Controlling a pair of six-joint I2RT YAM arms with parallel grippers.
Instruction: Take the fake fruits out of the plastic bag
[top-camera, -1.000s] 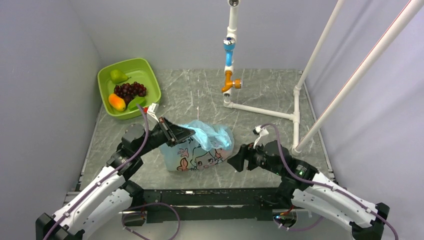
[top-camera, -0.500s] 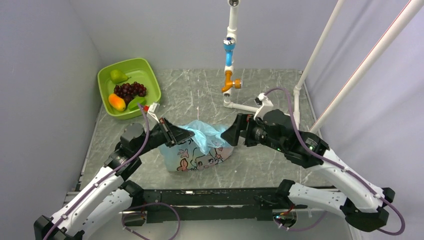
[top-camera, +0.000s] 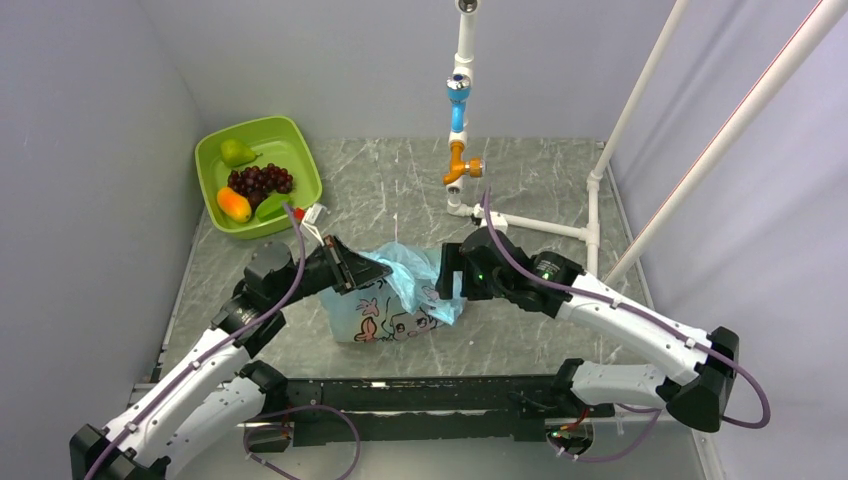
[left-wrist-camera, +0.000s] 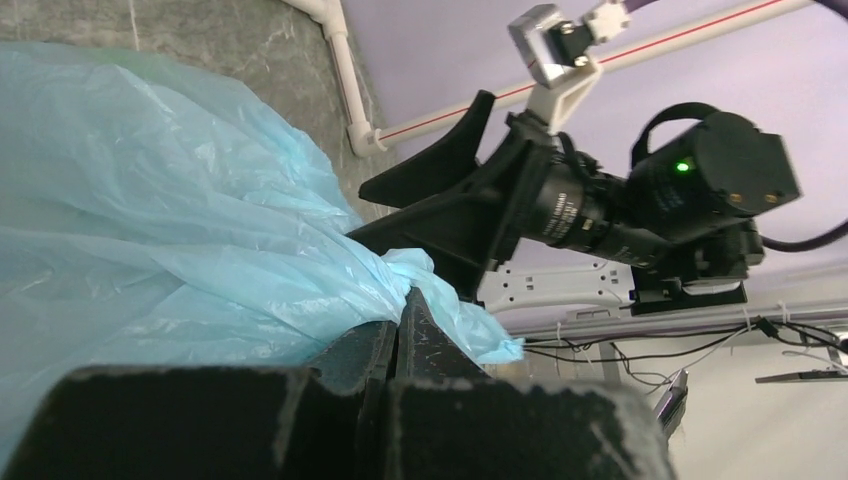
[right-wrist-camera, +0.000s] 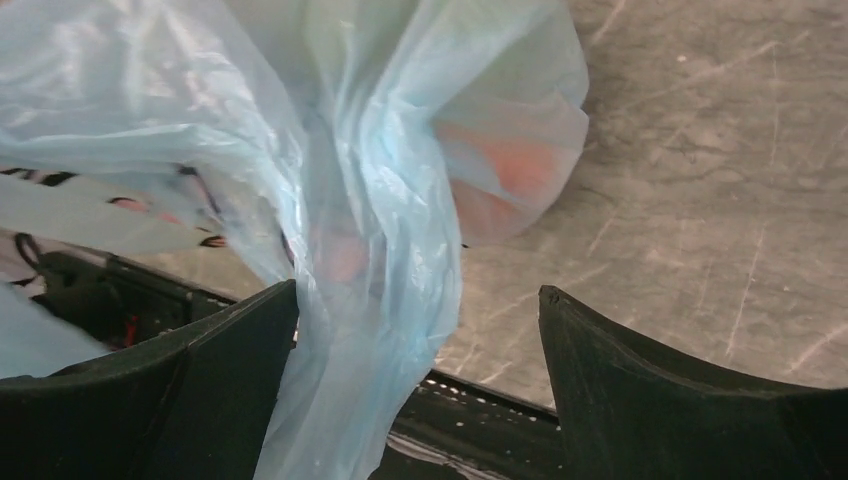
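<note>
1. Fingers: left gripper (top-camera: 378, 266) is clamping the bunched mouth of the plastic bag (top-camera: 400, 305); right gripper (right-wrist-camera: 420, 330) is gaping wide around a hanging fold.
2. I am judging the task partly done: the bag is lying mid-table, orange fake fruits (right-wrist-camera: 510, 170) glowing through its film; an orange fruit (top-camera: 233, 204) is sitting in the green tub (top-camera: 300, 150).
3. Grey walls (top-camera: 350, 60) are enclosing the marbled table (top-camera: 540, 180); white pipe frame (top-camera: 520, 222) is standing back-right.

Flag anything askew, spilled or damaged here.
Nothing spilled or broken. The plastic bag slumps crumpled on the table, its top pinched in the shut left end effector; the open right end effector straddles a hanging fold, and orange fake fruits show through the film.
</note>
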